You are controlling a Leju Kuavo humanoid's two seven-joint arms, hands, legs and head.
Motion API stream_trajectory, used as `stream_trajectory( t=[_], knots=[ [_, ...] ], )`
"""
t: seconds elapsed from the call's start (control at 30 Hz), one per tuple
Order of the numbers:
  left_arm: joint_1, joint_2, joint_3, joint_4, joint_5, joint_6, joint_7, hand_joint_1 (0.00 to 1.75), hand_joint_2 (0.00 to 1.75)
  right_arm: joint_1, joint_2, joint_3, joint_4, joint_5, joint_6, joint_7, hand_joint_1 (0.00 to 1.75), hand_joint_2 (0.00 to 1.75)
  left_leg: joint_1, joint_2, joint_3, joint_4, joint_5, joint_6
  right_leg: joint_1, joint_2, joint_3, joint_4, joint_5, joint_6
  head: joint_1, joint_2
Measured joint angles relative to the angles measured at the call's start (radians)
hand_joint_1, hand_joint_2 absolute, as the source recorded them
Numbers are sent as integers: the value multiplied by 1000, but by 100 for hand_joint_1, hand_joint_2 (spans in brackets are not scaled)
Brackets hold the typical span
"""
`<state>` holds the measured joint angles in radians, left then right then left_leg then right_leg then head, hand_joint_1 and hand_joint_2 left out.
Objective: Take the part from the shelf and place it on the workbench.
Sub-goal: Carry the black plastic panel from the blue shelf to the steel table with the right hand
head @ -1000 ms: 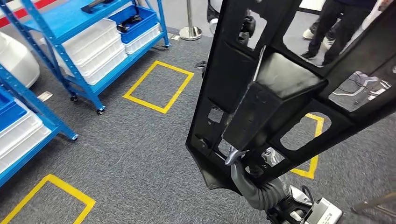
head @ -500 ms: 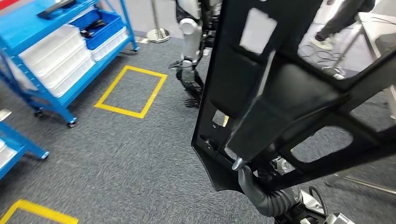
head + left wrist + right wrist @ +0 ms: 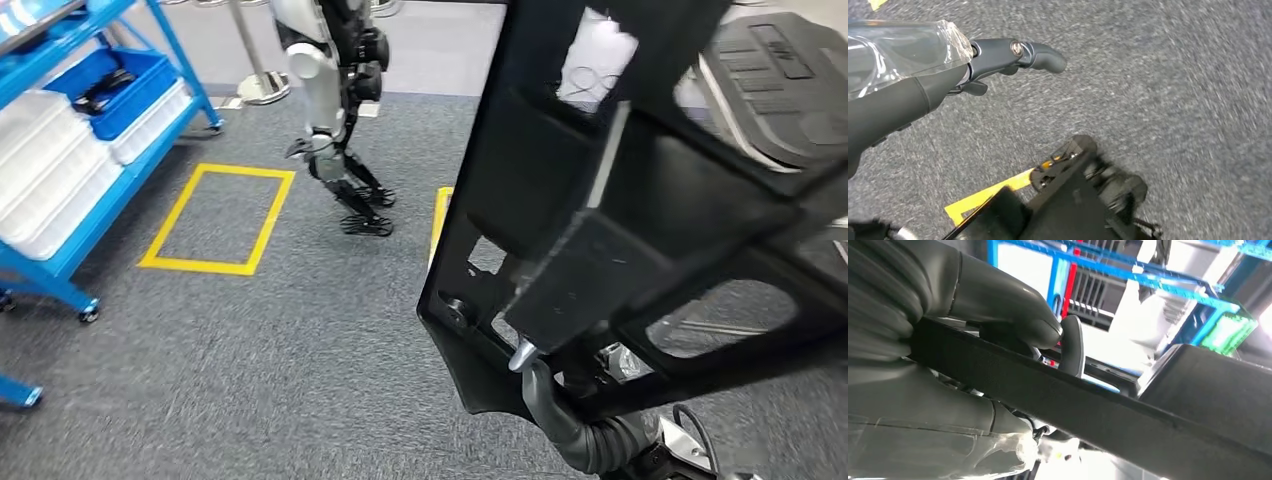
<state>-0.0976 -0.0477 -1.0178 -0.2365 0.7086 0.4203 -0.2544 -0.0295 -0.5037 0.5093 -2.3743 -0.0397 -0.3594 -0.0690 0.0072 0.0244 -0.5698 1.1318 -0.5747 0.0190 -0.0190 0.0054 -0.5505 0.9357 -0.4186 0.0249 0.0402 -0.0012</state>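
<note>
Carrying the big black part (image 3: pixel 640 230) upright across the grey carpet, the right hand (image 3: pixel 1013 320) clamps its lower bar, thumb over the edge. The left hand (image 3: pixel 1013 55) hangs free, holding nothing, fingers out over the floor. From where I stand, it should keep that grasp firm and steady, watch the other robot (image 3: pixel 330 110) and the blue shelf (image 3: pixel 70 200), and make for the surface.

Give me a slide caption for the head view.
Right hand carries a large black part over grey carpet, with another robot beside blue shelving.
</note>
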Motion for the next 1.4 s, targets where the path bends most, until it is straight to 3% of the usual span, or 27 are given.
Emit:
stream_trajectory(
  t=[0.03, 0.07, 0.1, 0.17, 0.23, 0.3, 0.33, 0.4, 0.43, 0.5, 0.57, 0.6, 0.67, 0.73, 0.77, 0.8, 0.87, 0.93, 1.0, 1.07, 1.1, 1.13, 1.17, 1.23, 1.3, 1.37, 1.4],
  knots=[
    [2, 0, 0, 0, 2, 0, 0, 0, 175, 3, 0, 0, -2, 2, -1, -3, 175, 175, 1, -9, -34, 69, -25, -1, 1, 12, -1, 0, 1, -1, 0, 0],
    [4, 0, 0, 0, 3, 0, 0, 0, 175, 8, -1, -1, -4, 4, -1, -5, 175, 175, 1, -12, -54, 108, -31, -2, 1, 25, -2, 0, 1, -2, 0, 0],
    [5, 0, 1, 0, 4, 1, 0, 0, 175, 12, -1, -1, -6, 5, -2, -5, 175, 175, 1, -15, -56, 105, -17, 0, 2, 39, -2, 0, 2, -2, 0, 0],
    [5, 0, 1, 0, 4, 1, 0, 0, 175, 16, -2, -2, -11, 6, -3, -5, 175, 175, 1, -33, -7, -13, 57, 6, 2, 66, 1, 1, 3, 0, 0, 0],
    [4, 0, 1, 0, 5, 1, 0, 0, 175, 18, -3, -3, -16, 7, -4, -6, 175, 175, 1, -77, 49, -145, 114, 15, 3, 91, -1, 2, 6, 7, 0, 0],
    [4, 0, 1, 0, 6, 1, 0, 0, 175, 21, -5, -7, -22, 8, -4, -6, 175, 175, -1, -95, 65, -188, 126, 22, 3, 112, -8, 3, 9, 18, 1, 0],
    [4, -1, 1, 0, 6, 0, 0, 0, 175, 24, -6, -9, -24, 8, -4, -5, 175, 175, -3, -83, 64, -189, 128, 27, 1, 122, -11, 2, 11, 24, 1, 0],
    [1, -2, 1, 0, 7, 0, 0, 0, 175, 30, -10, -12, -30, 9, -5, -5, 175, 175, -4, -62, 64, -194, 134, 42, -1, 95, -22, 20, -1, 33, 2, 0],
    [0, -2, 1, 0, 7, 0, 0, 0, 175, 31, -11, -13, -33, 9, -6, -4, 175, 175, -4, -51, 64, -197, 137, 50, -1, 68, -38, 56, -24, 36, 2, 0],
    [2, -3, 1, 0, 7, 0, -1, 0, 175, 32, -13, -14, -35, 10, -6, -4, 175, 175, -7, -26, 63, -198, 138, 59, 0, 18, -97, 189, -97, 42, 3, 0],
    [5, -3, 1, 0, 7, -1, -1, 0, 175, 33, -13, -15, -35, 10, -6, -3, 175, 175, -10, 3, 60, -197, 137, 61, -1, 10, -153, 311, -145, 47, 3, 0],
    [6, -3, 1, 0, 7, -1, -1, 0, 175, 34, -13, -15, -35, 10, -6, -3, 175, 175, -11, 16, 59, -197, 137, 61, -1, 8, -155, 321, -141, 48, 3, 0],
    [4, -3, 1, 0, 7, -1, -1, 0, 175, 35, -14, -15, -36, 10, -6, -2, 175, 175, -12, 40, 61, -197, 135, 59, -2, -8, -94, 216, -88, 48, 3, 0],
    [2, -4, 1, 0, 7, -1, -1, 0, 175, 34, -16, -15, -39, 10, -7, -1, 175, 175, -17, 58, 65, -195, 130, 51, 2, -50, -10, 66, -38, 42, 2, 0],
    [1, -4, 1, 0, 7, -1, -1, 0, 175, 34, -18, -16, -40, 10, -7, -1, 175, 175, -20, 67, 67, -194, 127, 47, 5, -63, 12, 24, -28, 37, 1, 0],
    [1, -4, 1, 0, 7, -1, -2, 0, 175, 33, -19, -16, -41, 11, -7, 0, 175, 175, -23, 75, 68, -193, 125, 42, 8, -67, 19, 6, -25, 31, 1, 0],
    [-1, -4, 1, 0, 7, -1, -2, 0, 175, 34, -20, -18, -43, 12, -7, 1, 175, 175, -20, 87, 70, -191, 121, 32, 9, -44, 15, 5, -20, 18, 1, 0],
    [-2, -5, 1, 0, 7, -1, -4, 0, 175, 34, -22, -18, -47, 14, -7, 2, 175, 175, -13, 54, 55, -149, 91, 20, 6, -24, 13, 3, -15, 7, 1, 0],
    [-1, -5, 1, 0, 7, -2, -5, 0, 175, 32, -24, -19, -49, 16, -7, 2, 175, 175, -7, 3, 0, -23, 25, 10, 4, -5, 10, 2, -12, 0, 0, 0],
    [1, -6, 1, 0, 7, -3, -5, 0, 175, 32, -25, -19, -49, 17, -7, 4, 175, 175, -5, -12, -66, 110, -24, 6, 4, 19, 7, 2, -10, -3, 0, 0],
    [1, -6, 1, 0, 7, -3, -5, 0, 175, 32, -25, -19, -49, 17, -7, 5, 175, 175, -5, -14, -78, 131, -21, 5, 4, 32, 7, 3, -9, -3, 0, 0],
    [0, -6, 1, 0, 7, -3, -5, 0, 175, 32, -25, -19, -49, 17, -7, 5, 175, 175, -3, -15, -70, 109, 2, 5, 3, 46, 8, 3, -8, -3, 0, 0],
    [-1, -6, 1, 0, 7, -3, -5, 0, 175, 32, -25, -19, -49, 17, -7, 6, 175, 175, -1, -23, -43, 48, 40, 6, 3, 60, 9, 3, -8, -1, 0, 0],
    [-2, -5, 1, 0, 7, -3, -4, 0, 175, 31, -25, -19, -50, 16, -7, 7, 175, 175, 5, -72, 20, -102, 110, 9, 3, 85, 9, 5, -7, 5, 0, 0],
    [-2, -6, 1, 0, 7, -3, -3, 0, 175, 29, -25, -20, -50, 16, -7, 8, 175, 175, 7, -109, 45, -172, 133, 14, 3, 109, 0, 5, -4, 18, 1, 0],
    [-3, -7, 1, 0, 7, -4, -2, 0, 175, 29, -27, -21, -50, 16, -7, 10, 175, 175, 2, -95, 45, -177, 136, 25, -2, 129, -8, 4, 1, 31, 2, 0],
    [-4, -8, 1, 0, 7, -4, -2, 0, 175, 30, -27, -21, -50, 16, -7, 10, 175, 175, 1, -83, 45, -179, 139, 32, -3, 118, -13, 10, -2, 36, 2, 0]
  ],
)
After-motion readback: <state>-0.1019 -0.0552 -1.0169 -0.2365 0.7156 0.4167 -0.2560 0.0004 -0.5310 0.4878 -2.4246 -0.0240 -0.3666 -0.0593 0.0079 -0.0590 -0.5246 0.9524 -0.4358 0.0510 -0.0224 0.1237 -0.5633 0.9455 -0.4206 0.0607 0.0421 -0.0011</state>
